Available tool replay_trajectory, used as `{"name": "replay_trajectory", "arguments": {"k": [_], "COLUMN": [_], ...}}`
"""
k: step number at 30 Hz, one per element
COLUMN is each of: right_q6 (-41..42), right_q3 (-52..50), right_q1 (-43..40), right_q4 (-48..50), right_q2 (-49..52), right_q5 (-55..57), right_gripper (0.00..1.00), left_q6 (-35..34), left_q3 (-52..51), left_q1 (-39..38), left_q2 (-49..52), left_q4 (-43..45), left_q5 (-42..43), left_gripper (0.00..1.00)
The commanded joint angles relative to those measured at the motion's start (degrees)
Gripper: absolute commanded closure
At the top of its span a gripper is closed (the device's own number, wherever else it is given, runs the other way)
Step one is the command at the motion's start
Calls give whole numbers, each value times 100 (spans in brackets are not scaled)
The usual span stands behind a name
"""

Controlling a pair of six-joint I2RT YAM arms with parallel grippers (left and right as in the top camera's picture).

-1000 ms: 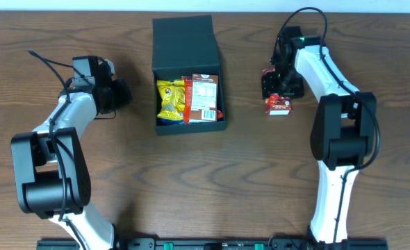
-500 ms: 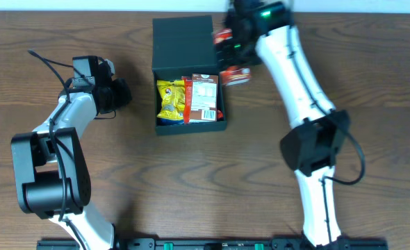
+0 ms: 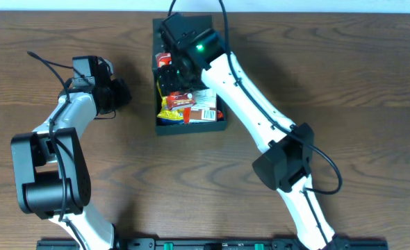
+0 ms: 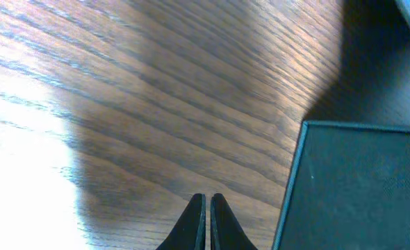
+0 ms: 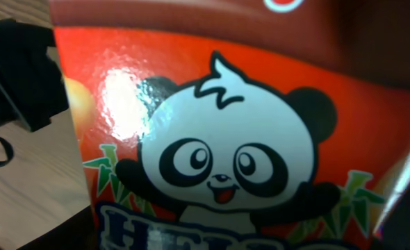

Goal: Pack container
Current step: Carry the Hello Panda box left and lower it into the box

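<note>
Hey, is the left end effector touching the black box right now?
Apart. The left wrist view shows a strip of table between the shut left end effector and the container.

The surface (image 3: pixel 372 83) is a brown wooden top with dark grain that runs mostly from side to side. A pale strip shows along its far edge in the overhead view. A black cardboard box (image 3: pixel 191 127) sits flat on the wood, near the far edge and about midway between the two sides. Its lid is folded back toward the far edge. In the left wrist view the grain of the surface (image 4: pixel 156 104) runs slantwise, with bright glare at the left and a broad shadow across the middle. One corner of the box (image 4: pixel 358 187) rests on the wood at the lower right.
</note>
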Motion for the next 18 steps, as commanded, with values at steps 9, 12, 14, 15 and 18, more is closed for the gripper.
{"name": "replay_trajectory", "arguments": {"k": [9,12,14,15,18], "right_q6": [1029,942,811,704,450], "right_q3": [-70,-70,-70,-70,-70], "right_q1": [175,214,245,251,245], "right_q4": [188,76,26,26,109], "right_q2": [448,686,839,911,970], "right_q5": [9,11,15,15,17], "right_gripper": [33,33,27,23,12], "left_q6": [-149,-149,-149,-149,-149], "left_q3": [151,149,149,149,151], "left_q1": [20,20,20,20,20], "left_q2": [-142,-142,-142,-142,-142], "left_q4": [-13,-13,-13,-13,-13], "left_q5": [-155,-155,-155,-155,-153], "left_gripper": [94,94,94,94,94]}}
